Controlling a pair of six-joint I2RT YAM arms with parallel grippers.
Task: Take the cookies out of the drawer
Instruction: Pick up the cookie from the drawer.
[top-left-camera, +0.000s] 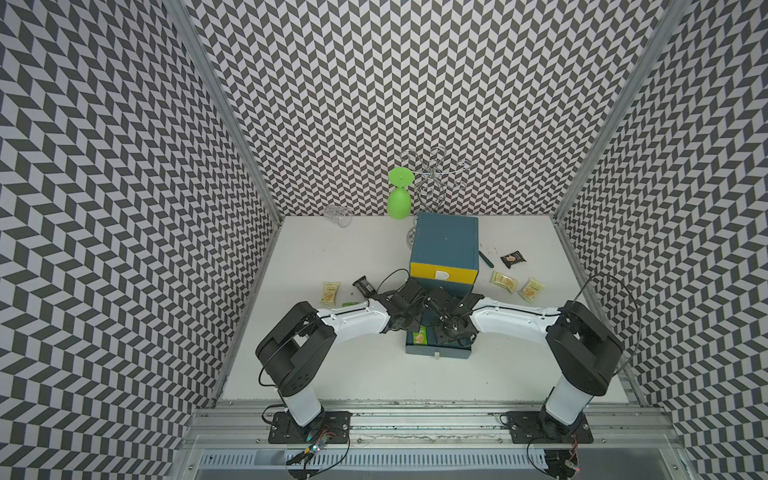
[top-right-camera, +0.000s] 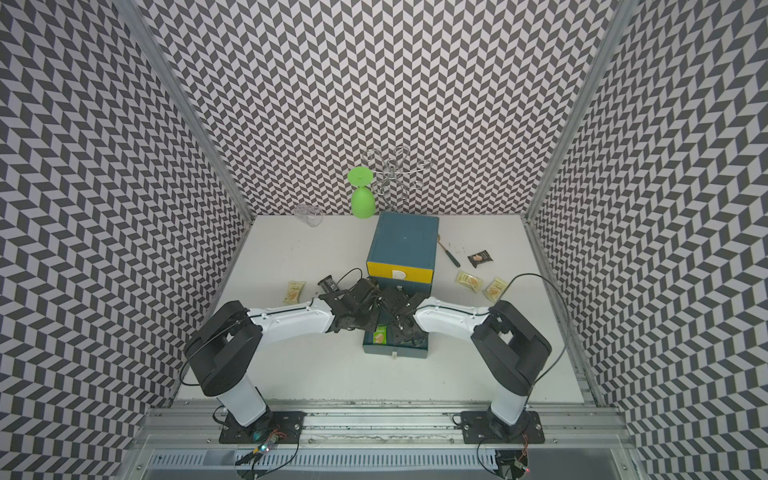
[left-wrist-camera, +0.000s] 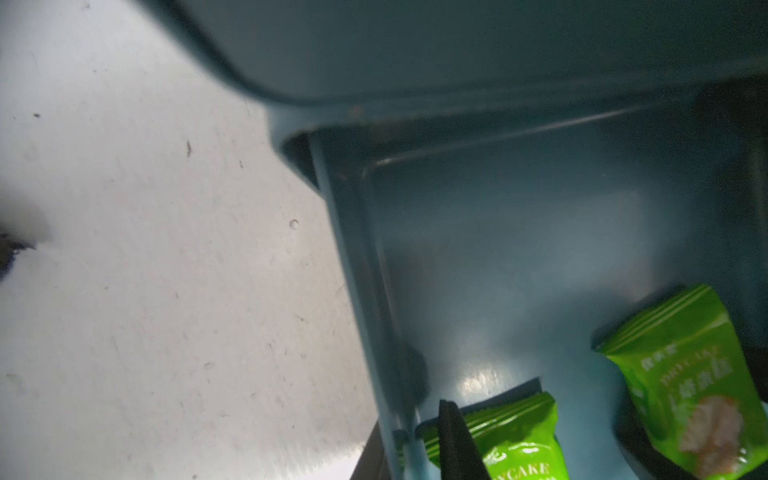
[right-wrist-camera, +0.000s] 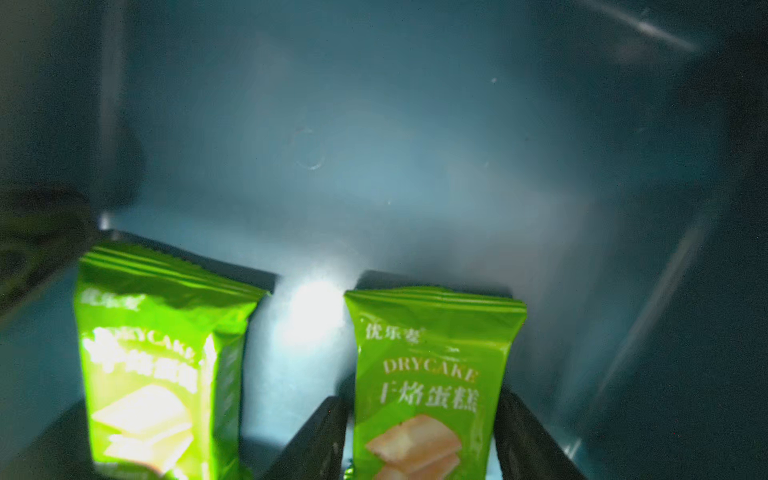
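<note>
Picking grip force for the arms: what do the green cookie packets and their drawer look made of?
The green packets: thin plastic or foil-lined film, glossy; glare, creases and ribbed end seals show. The drawer: probably moulded plastic, teal, smooth semi-gloss; soft highlights, rounded inner corners. Painted metal can't be ruled out.

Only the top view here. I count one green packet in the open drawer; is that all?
Observer: No, two: the right wrist view shows a second green packet beside the first green packet on the drawer floor.
Operator: What hides it from me?
Observer: The right tool straddles the second green packet, a finger on either side; whether it squeezes, I cannot tell.
Operator: Any wording?
Observer: It reads DRYCAKE.
</note>
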